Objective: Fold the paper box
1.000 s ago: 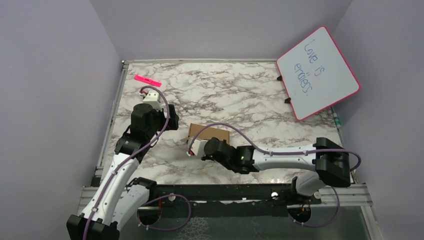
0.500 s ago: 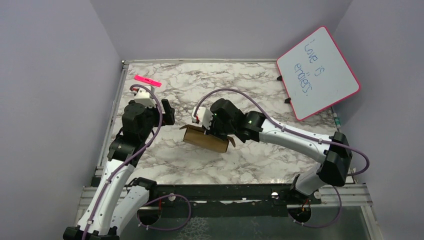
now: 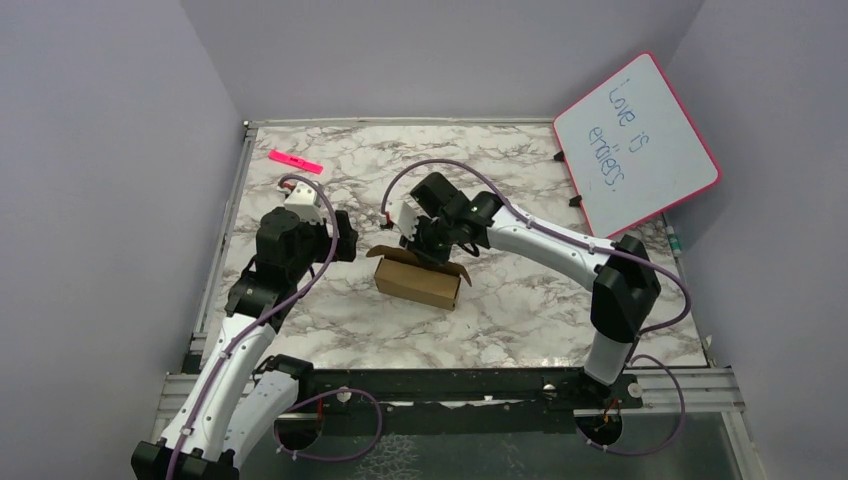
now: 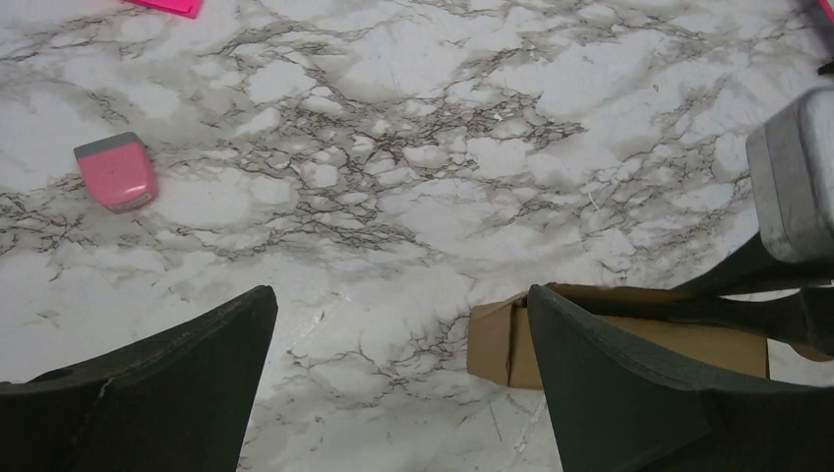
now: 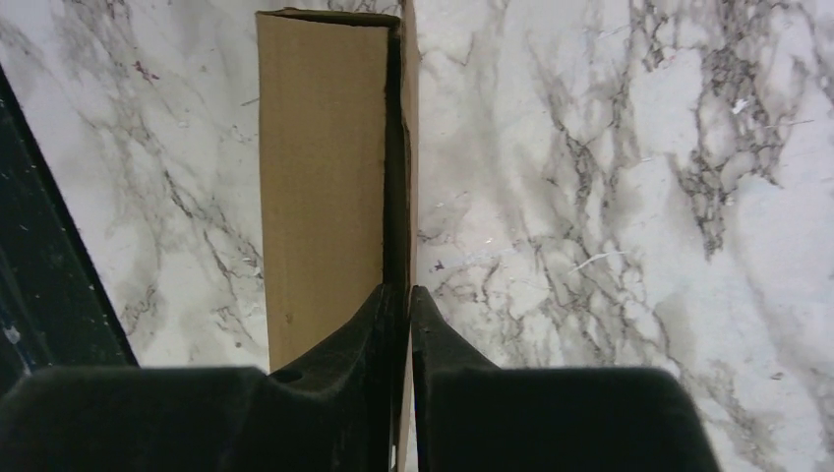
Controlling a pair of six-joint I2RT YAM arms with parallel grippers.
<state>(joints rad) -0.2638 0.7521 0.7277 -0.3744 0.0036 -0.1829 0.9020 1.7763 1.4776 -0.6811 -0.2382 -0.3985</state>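
This is a robotics lab test cell: plain lilac panel walls [image 3: 100,200] box in a grey-veined white marble-patterned tabletop [image 3: 500,170], two white-and-black robot arms [image 3: 550,245] stand on a black metal rail [image 3: 450,385] at its near edge, and a pink-framed handwritten whiteboard [image 3: 635,145] leans far right.

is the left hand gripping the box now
No, the left hand stands wide open over the marble table, and the paper box lies off to one side, not in its grasp.
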